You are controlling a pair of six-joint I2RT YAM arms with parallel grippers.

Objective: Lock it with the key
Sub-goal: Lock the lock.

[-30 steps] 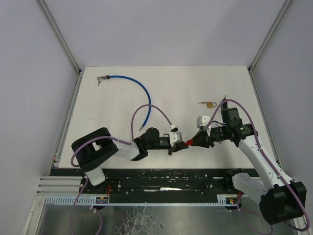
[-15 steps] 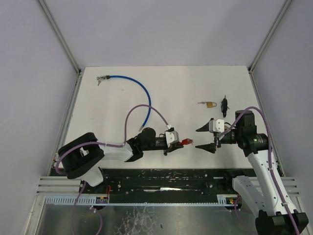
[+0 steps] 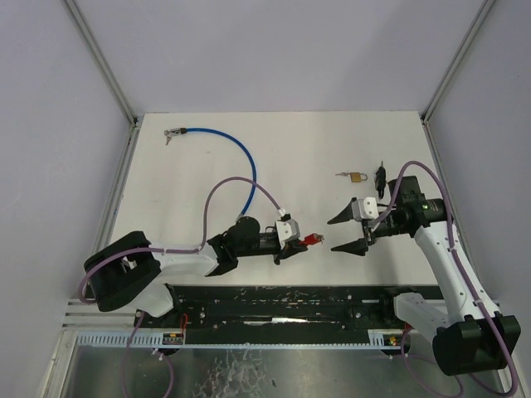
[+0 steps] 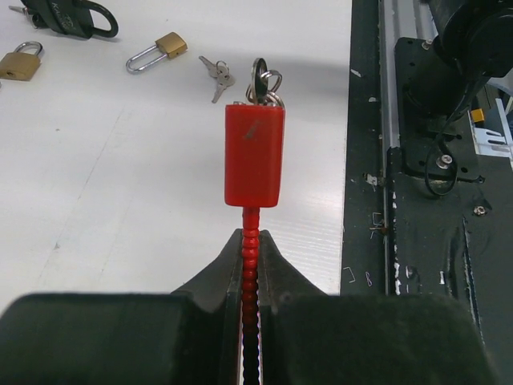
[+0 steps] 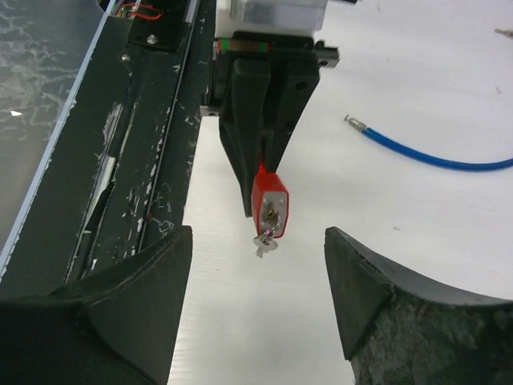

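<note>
A red lock (image 4: 253, 154) with a ribbed red shackle sticks out from my left gripper (image 4: 251, 237), which is shut on the shackle. A small silver key (image 4: 260, 80) on a ring sits in the lock's far end. From above, the red lock (image 3: 313, 239) is held well above the table between the two arms, past the left gripper (image 3: 297, 244). My right gripper (image 3: 333, 235) stands open a short way to the lock's right, touching nothing. In the right wrist view, the lock (image 5: 270, 207) and its key (image 5: 266, 239) lie ahead of the open right gripper (image 5: 258, 231).
A blue cable (image 3: 235, 152) with a small lock (image 3: 172, 133) at its end curves across the back left. A brass padlock (image 3: 358, 177) and a black padlock (image 3: 381, 177) lie at the back right. Loose keys (image 4: 216, 72) lie near them. A black rail (image 3: 282, 303) runs along the near edge.
My right gripper has opened, let go of the key end of the red lock and drawn back to the right. The left arm has shifted slightly left, still holding the lock.
</note>
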